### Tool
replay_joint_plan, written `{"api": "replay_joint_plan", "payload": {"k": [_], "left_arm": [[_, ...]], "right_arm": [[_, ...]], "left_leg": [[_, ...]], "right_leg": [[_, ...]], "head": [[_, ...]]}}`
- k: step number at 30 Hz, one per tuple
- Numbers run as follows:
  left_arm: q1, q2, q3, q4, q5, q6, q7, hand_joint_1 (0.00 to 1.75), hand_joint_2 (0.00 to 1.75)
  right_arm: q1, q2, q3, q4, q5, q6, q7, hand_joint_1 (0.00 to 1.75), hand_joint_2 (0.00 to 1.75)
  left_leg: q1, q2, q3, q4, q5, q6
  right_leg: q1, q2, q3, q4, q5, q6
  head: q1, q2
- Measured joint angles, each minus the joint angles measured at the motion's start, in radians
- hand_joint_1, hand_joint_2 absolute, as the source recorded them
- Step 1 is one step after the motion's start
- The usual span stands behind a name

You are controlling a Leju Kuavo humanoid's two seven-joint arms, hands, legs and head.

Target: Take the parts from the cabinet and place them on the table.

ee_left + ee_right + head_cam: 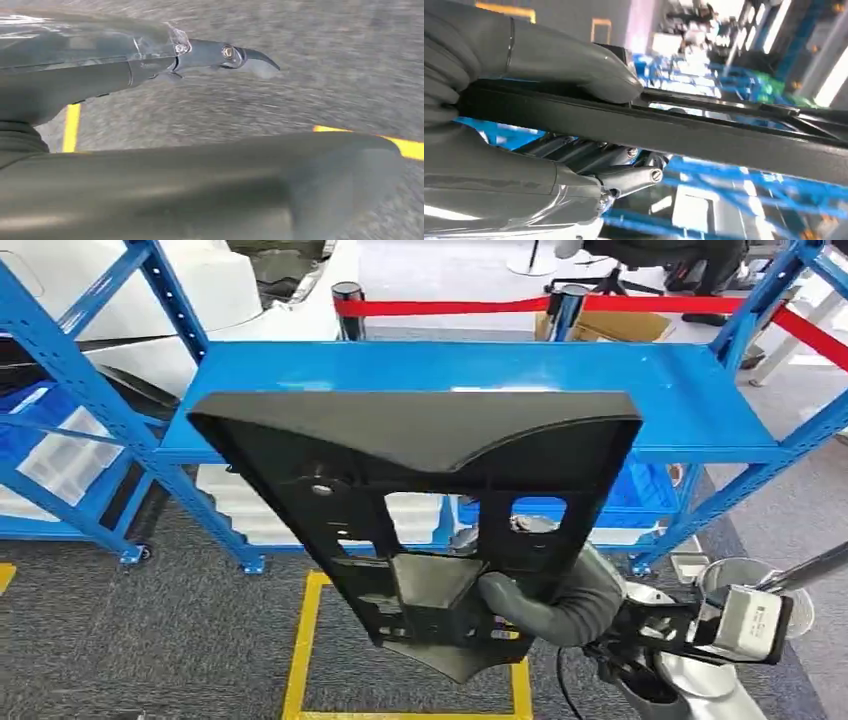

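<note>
Head view: right hand (pixel 545 602) comes up from lower right, thumb wrapped over the lower end of the black panel part (pixel 420 500), gripping it. Panel held in the air before the blue shelf (pixel 690 390), broad end toward the shelf, long axis slanting down toward the robot. Left hand (pixel 150 65) over grey carpet (pixel 325 60); grasp state: open, empty.

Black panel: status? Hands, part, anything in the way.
Right hand grips black panel, thumb over its edge. Left hand holds nothing, over the floor. Panel held up before the blue shelf. Way ahead hidden by panel.
</note>
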Motion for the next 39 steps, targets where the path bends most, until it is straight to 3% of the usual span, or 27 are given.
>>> {"api": "replay_joint_plan", "payload": {"k": [1,2,4,5,6,8,9,10,11,14,15,16,17,19,20,21,22,24,25,26,30,32,33,35,36,37,39], "left_arm": [[0.0,0.002,0.01,0.0,0.005,-0.001,0.008,0.0,1.75],[-0.003,0.004,0.018,0.0,0.009,-0.002,0.024,0.0,1.75],[-0.004,0.005,0.031,0.0,0.003,-0.001,0.045,0.0,1.75],[-0.004,0.007,0.039,0.0,0.001,0.002,0.054,0.0,1.75],[-0.002,0.008,0.045,0.0,-0.002,0.004,0.061,0.0,1.75],[0.001,0.011,0.055,0.0,-0.011,0.011,0.081,0.0,1.75],[0.0,0.012,0.062,0.0,-0.013,0.016,0.094,0.0,1.75],[0.001,0.012,0.068,0.0,-0.015,0.019,0.102,0.0,1.75],[-0.001,0.014,0.071,0.0,-0.024,0.024,0.107,0.0,1.75],[0.012,0.019,0.079,-0.001,-0.034,0.039,0.117,0.0,1.75],[0.016,0.026,0.085,-0.001,-0.034,0.038,0.109,0.0,1.75],[0.016,0.027,0.091,-0.002,-0.034,0.036,0.103,0.0,1.75],[0.014,0.032,0.095,-0.003,-0.03,0.036,0.096,0.0,1.75],[0.006,0.039,0.108,-0.007,-0.021,0.03,0.079,0.0,1.75],[0.004,0.041,0.118,-0.008,-0.017,0.029,0.074,0.0,1.75],[0.005,0.042,0.123,-0.009,-0.014,0.03,0.072,0.0,1.75],[0.007,0.044,0.127,-0.01,-0.014,0.031,0.07,0.0,1.75],[0.007,0.05,0.139,-0.011,-0.013,0.032,0.063,0.0,1.75],[0.005,0.051,0.143,-0.013,-0.013,0.031,0.061,0.0,1.75],[0.001,0.052,0.145,-0.015,-0.013,0.03,0.06,0.0,1.75],[0.005,0.054,0.153,-0.016,-0.012,0.029,0.06,0.0,1.75],[0.004,0.054,0.162,-0.017,-0.018,0.026,0.057,0.0,1.75],[0.001,0.055,0.166,-0.019,-0.026,0.022,0.054,0.0,1.75],[-0.002,0.055,0.168,-0.019,-0.034,0.019,0.046,0.0,1.75],[-0.002,0.055,0.168,-0.019,-0.039,0.018,0.044,0.0,1.75],[-0.002,0.055,0.168,-0.019,-0.052,0.011,0.042,0.0,1.75],[-0.006,0.056,0.168,-0.02,-0.079,-0.004,0.04,0.0,1.75]], "right_arm": [[-0.009,-0.004,0.008,0.007,-0.002,0.002,0.001,1.75,1.75],[-0.015,-0.008,0.015,0.014,-0.005,0.005,0.001,1.75,1.75],[-0.029,-0.015,0.03,0.038,-0.01,0.012,0.0,1.75,1.75],[-0.03,-0.017,0.039,0.046,-0.009,0.014,-0.004,1.75,1.75],[-0.03,-0.018,0.045,0.056,-0.008,0.017,-0.009,1.75,1.75],[-0.035,-0.02,0.06,0.065,-0.007,0.023,-0.016,1.75,1.75],[-0.039,-0.021,0.064,0.068,-0.008,0.025,-0.023,1.75,1.75],[-0.043,-0.023,0.067,0.07,-0.009,0.027,-0.025,1.75,1.75],[-0.041,-0.024,0.071,0.071,-0.007,0.028,-0.032,1.75,1.75],[-0.038,-0.022,0.093,0.072,0.006,0.03,-0.049,1.75,1.75],[-0.038,-0.018,0.101,0.072,0.012,0.03,-0.055,1.75,1.75],[-0.037,-0.013,0.109,0.072,0.017,0.031,-0.058,1.75,1.75],[-0.038,-0.007,0.119,0.071,0.018,0.031,-0.06,1.75,1.75],[-0.038,-0.001,0.135,0.071,0.019,0.031,-0.06,1.75,1.75],[-0.039,0.003,0.143,0.071,0.019,0.031,-0.06,1.75,1.75],[-0.039,0.008,0.15,0.071,0.019,0.031,-0.059,1.75,1.75],[-0.04,0.011,0.156,0.07,0.018,0.031,-0.059,1.75,1.75],[-0.045,0.017,0.165,0.068,0.018,0.031,-0.058,1.75,1.75],[-0.046,0.02,0.167,0.065,0.018,0.031,-0.056,1.75,1.75],[-0.046,0.021,0.167,0.062,0.017,0.031,-0.056,1.75,1.75],[-0.051,0.021,0.173,0.06,0.017,0.029,-0.056,1.75,1.75],[-0.055,0.019,0.176,0.058,0.018,0.028,-0.066,1.75,1.75],[-0.055,0.014,0.176,0.054,0.018,0.027,-0.072,1.75,1.75],[-0.055,0.007,0.178,0.052,0.018,0.027,-0.078,1.75,1.75],[-0.057,0.006,0.179,0.053,0.019,0.027,-0.078,1.75,1.75],[-0.064,0.01,0.18,0.054,0.024,0.022,-0.078,1.75,1.75],[-0.093,0.04,0.182,0.068,0.047,0.002,-0.078,1.75,1.75]], "left_leg": [[0.002,-0.008,-0.004,0.0,0.004,0.006],[0.004,-0.018,-0.007,0.0,0.007,0.01],[0.004,-0.038,-0.011,0.001,0.01,0.013],[0.004,-0.048,-0.011,0.001,0.011,0.013],[0.004,-0.058,-0.011,0.001,0.011,0.012],[0.005,-0.082,-0.008,0.002,0.013,0.01],[0.005,-0.094,-0.006,0.003,0.013,0.009],[0.008,-0.102,-0.009,0.003,0.014,0.007],[0.003,-0.115,-0.017,0.007,0.017,-0.001],[0.013,-0.136,-0.032,0.002,0.028,-0.02],[0.009,-0.138,-0.036,0.004,0.026,-0.026],[0.007,-0.105,-0.043,0.019,0.006,-0.029],[0.007,-0.078,-0.065,0.069,-0.03,-0.032],[0.009,-0.06,-0.133,0.225,-0.105,-0.04],[0.009,-0.057,-0.161,0.293,-0.127,-0.043],[0.01,-0.056,-0.164,0.312,-0.124,-0.044],[0.01,-0.052,-0.144,0.282,-0.102,-0.044],[0.009,-0.035,-0.049,0.11,-0.019,-0.039],[0.007,0.001,-0.003,0.026,0.012,-0.035],[-0.007,0.041,0.009,-0.005,-0.002,-0.033],[-0.005,0.001,-0.005,-0.004,0.01,-0.013],[0.003,-0.014,-0.009,-0.006,0.018,-0.001],[0.003,-0.025,-0.011,-0.006,0.021,0.003],[0.002,-0.048,-0.015,-0.006,0.024,0.007],[0.002,-0.06,-0.015,-0.005,0.025,0.007],[0.002,-0.071,-0.015,-0.005,0.025,0.007],[0.001,-0.092,-0.013,-0.002,0.026,0.005]], "right_leg": [[-0.006,0.039,-0.005,0.023,-0.025,0.009],[-0.009,0.061,-0.028,0.083,-0.067,0.013],[-0.014,0.069,-0.095,0.25,-0.144,0.02],[-0.015,0.069,-0.118,0.309,-0.159,0.022],[-0.016,0.069,-0.119,0.314,-0.149,0.022],[-0.016,0.077,-0.055,0.188,-0.068,0.019],[-0.016,0.094,-0.009,0.09,-0.018,0.013],[-0.017,0.136,0.017,0.023,0.001,0.007],[-0.018,0.147,0.019,0.013,0.001,0.005],[-0.013,0.125,0.016,0.008,-0.001,0.0],[-0.021,0.111,0.021,-0.014,-0.002,-0.006],[-0.021,0.101,0.021,-0.016,0.003,-0.016],[-0.021,0.092,0.02,-0.017,0.004,-0.024],[-0.018,0.068,0.016,-0.017,0.005,-0.026],[-0.016,0.056,0.014,-0.016,0.005,-0.027],[-0.015,0.045,0.014,-0.016,0.005,-0.027],[-0.015,0.036,0.014,-0.015,0.005,-0.027],[-0.014,0.016,0.015,-0.012,0.004,-0.025],[-0.013,0.008,0.017,-0.01,0.002,-0.023],[-0.004,-0.001,0.014,-0.005,0.0,-0.018],[-0.003,-0.036,0.015,-0.005,0.002,-0.002],[-0.011,0.036,-0.002,0.041,-0.048,0.012],[-0.014,0.059,-0.032,0.116,-0.093,0.015],[-0.015,0.072,-0.1,0.278,-0.161,0.019],[-0.015,0.073,-0.116,0.317,-0.164,0.019],[-0.015,0.074,-0.107,0.301,-0.143,0.018],[-0.015,0.086,-0.037,0.154,-0.053,0.012]], "head": [[0.001,0.0],[0.002,0.0],[0.002,0.0],[0.002,0.0],[0.002,0.0],[0.002,0.0],[0.002,0.0],[0.002,0.0],[0.0,0.0],[0.002,0.0],[0.002,0.0],[-0.001,0.0],[-0.002,0.0],[-0.003,0.0],[-0.003,0.0],[-0.003,0.0],[-0.003,0.0],[-0.003,0.0],[-0.003,0.0],[-0.004,0.0],[-0.003,0.0],[-0.003,0.0],[-0.002,0.0],[-0.002,0.0],[-0.002,0.0],[-0.002,0.0],[-0.002,0.0]]}}
